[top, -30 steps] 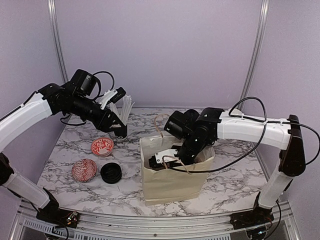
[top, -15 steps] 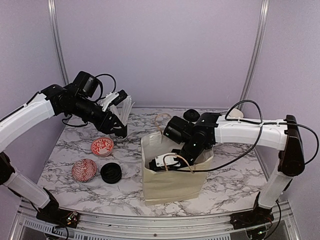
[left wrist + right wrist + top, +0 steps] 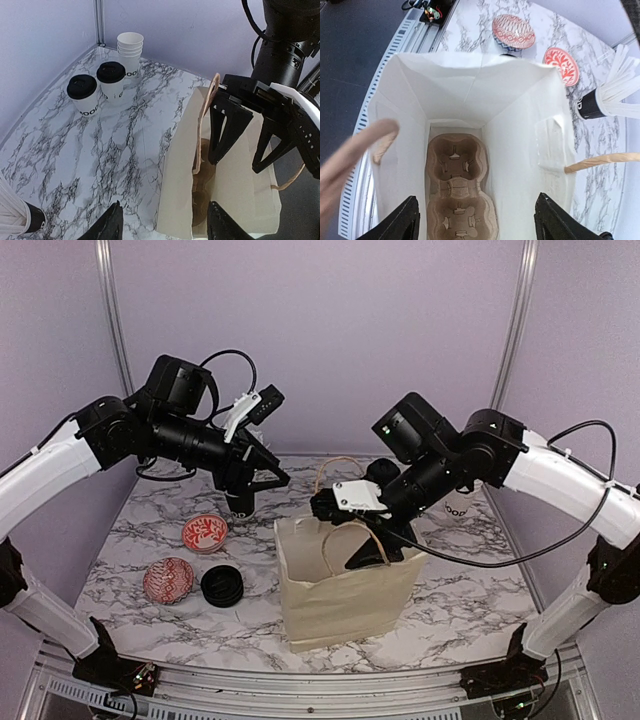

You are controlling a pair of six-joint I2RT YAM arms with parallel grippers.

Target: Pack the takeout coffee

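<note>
Both arms have risen: the right gripper has come out of the paper bag and hangs over its mouth, jaws spread, empty. The left gripper hovers beside the bag, likewise released. A brown pulp cup carrier lies on the bag's floor. Two lidded coffee cups stand at the far right corner, just beside a stack of lidless cups. Red-patterned bowls, a black lid and a black cup of white sticks sit left of the bag.
</note>
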